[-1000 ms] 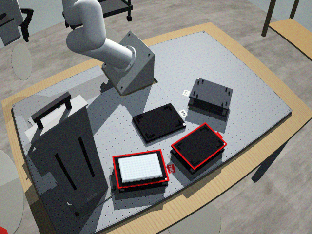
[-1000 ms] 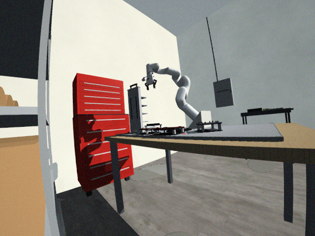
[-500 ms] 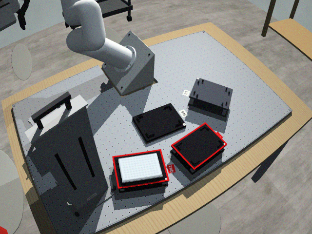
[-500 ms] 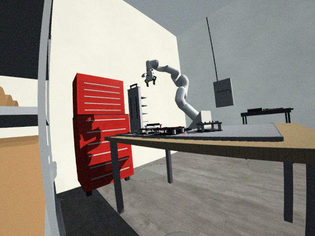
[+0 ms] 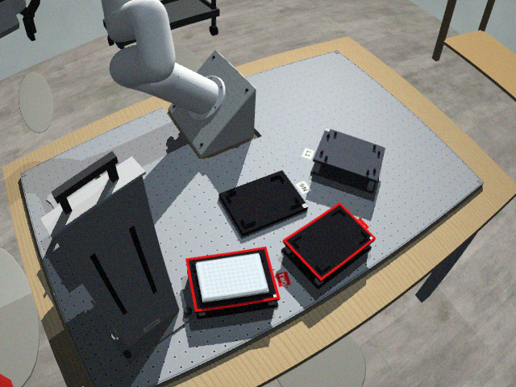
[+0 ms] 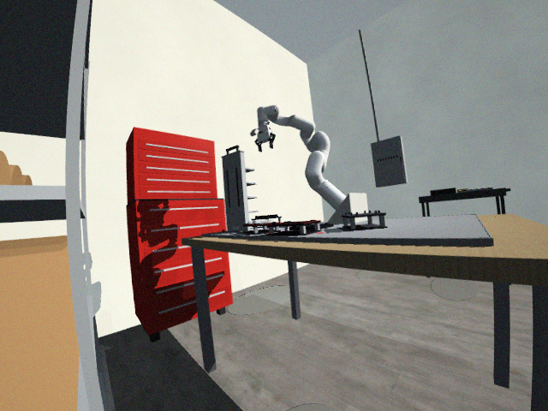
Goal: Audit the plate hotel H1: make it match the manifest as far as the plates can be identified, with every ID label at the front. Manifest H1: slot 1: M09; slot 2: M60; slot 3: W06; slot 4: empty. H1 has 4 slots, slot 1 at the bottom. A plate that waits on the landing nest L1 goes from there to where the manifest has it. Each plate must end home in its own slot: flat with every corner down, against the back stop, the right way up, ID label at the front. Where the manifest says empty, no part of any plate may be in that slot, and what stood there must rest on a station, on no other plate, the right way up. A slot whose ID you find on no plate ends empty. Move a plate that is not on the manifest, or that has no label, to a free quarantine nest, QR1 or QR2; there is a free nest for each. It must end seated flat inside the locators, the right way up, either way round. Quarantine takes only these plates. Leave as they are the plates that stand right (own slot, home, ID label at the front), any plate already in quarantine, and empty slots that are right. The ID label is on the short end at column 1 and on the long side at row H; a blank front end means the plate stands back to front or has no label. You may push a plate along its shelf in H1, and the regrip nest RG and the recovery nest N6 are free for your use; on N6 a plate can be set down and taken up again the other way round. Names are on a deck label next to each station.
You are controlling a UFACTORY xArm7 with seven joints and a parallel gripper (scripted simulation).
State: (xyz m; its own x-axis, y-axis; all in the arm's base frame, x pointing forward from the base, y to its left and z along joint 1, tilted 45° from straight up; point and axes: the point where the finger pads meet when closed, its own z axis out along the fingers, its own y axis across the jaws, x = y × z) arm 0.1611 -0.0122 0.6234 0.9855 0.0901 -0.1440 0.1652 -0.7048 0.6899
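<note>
The open, empty claw hangs high; the plate tower stands at its seven o'clock (side view).

You can read "L1" on the small white deck label beside the grey raised nest. The white label by the black flat nest reads "N6". The red tag next to the red-framed nest is too blurred for you to read.

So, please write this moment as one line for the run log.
claw: open, empty, high beside tall grey plate hotel | white well plate: in red-framed nest | other red-framed nest: no plate
</note>
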